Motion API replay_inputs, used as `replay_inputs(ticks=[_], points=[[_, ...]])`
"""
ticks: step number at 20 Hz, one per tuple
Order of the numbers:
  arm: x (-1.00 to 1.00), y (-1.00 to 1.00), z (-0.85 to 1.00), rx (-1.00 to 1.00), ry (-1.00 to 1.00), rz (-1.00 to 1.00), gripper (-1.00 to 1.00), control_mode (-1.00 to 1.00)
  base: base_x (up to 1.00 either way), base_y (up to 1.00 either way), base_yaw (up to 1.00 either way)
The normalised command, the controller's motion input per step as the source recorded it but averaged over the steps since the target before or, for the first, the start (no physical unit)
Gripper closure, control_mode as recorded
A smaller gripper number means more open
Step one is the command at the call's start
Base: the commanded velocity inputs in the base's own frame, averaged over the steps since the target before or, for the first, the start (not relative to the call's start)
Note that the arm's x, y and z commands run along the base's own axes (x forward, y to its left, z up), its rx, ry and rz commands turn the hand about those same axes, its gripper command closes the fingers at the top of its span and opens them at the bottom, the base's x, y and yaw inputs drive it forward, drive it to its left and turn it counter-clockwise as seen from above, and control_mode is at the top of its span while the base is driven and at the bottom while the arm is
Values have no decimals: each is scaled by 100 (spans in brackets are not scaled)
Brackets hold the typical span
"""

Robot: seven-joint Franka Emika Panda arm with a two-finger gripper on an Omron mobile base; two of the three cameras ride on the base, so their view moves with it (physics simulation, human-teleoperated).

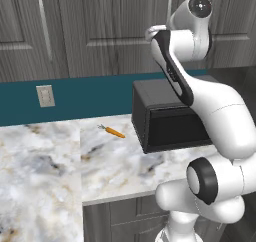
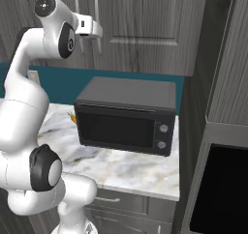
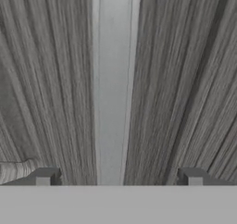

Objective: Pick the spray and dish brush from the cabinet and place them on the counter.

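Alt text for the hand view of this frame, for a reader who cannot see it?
Close-up from the open gripper: a long silver bar handle runs straight up the middle of a closed dark grey wood-grain cabinet door, lined up between the two small dark finger tips at the bottom. The tips do not appear to touch the handle.

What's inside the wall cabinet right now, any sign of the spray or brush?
Nothing can be told: the cabinet doors are shut, hiding the inside. The open gripper is up at a silver bar handle. On the counter lie a carrot and a microwave.
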Motion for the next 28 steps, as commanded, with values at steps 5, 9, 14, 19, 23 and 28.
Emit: replay_inputs(ticks=[5,9,14,19,23,28], points=[[0,14,-6,0,1,-3,100,-100,0,0,0],[-1,12,-5,0,1,-6,100,-100,0,0,0],[-34,1,-4,0,0,-8,100,-100,0,0,0],[-80,0,2,0,-1,-10,100,-100,0,0,0],[-99,0,2,0,0,-10,100,-100,0,0,0],[-100,8,0,0,0,-12,100,-100,0,0,0]])
